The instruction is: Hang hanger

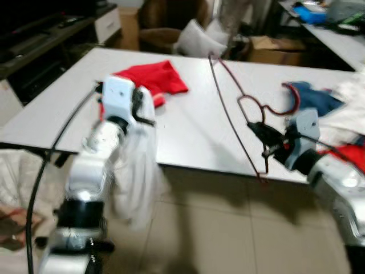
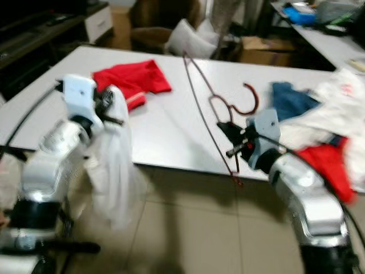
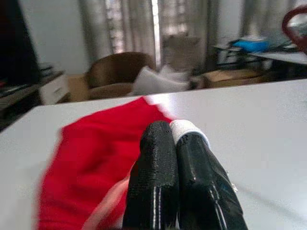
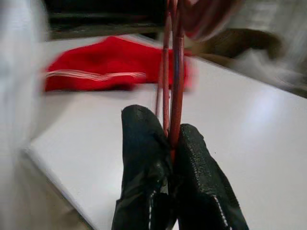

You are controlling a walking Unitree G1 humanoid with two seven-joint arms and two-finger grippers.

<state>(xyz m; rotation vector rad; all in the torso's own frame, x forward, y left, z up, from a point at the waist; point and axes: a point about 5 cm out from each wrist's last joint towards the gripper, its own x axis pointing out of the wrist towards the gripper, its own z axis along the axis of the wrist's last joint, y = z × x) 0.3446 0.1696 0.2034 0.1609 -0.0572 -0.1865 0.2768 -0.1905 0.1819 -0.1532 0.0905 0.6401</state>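
Right gripper (image 1: 263, 140) fingers pinched on hanger (image 1: 236, 108); left gripper (image 3: 176, 158) fingers pinched on white garment (image 1: 137, 171) at 9 o'clock of hanger. Step: you're dressing hanger. Next: thread hanger into garment.

Thin red wire hanger (image 1: 234, 108), soft red cloth (image 1: 153, 80), smooth matt white table (image 1: 188, 131)

Count: one red wire hanger (image 1: 228, 108); one white table (image 1: 188, 131); two red garments (image 1: 153, 80) (image 2: 325, 162); one blue garment (image 1: 316, 100); one hanging white garment (image 1: 140, 171); two grippers (image 1: 142, 105) (image 1: 256, 130).
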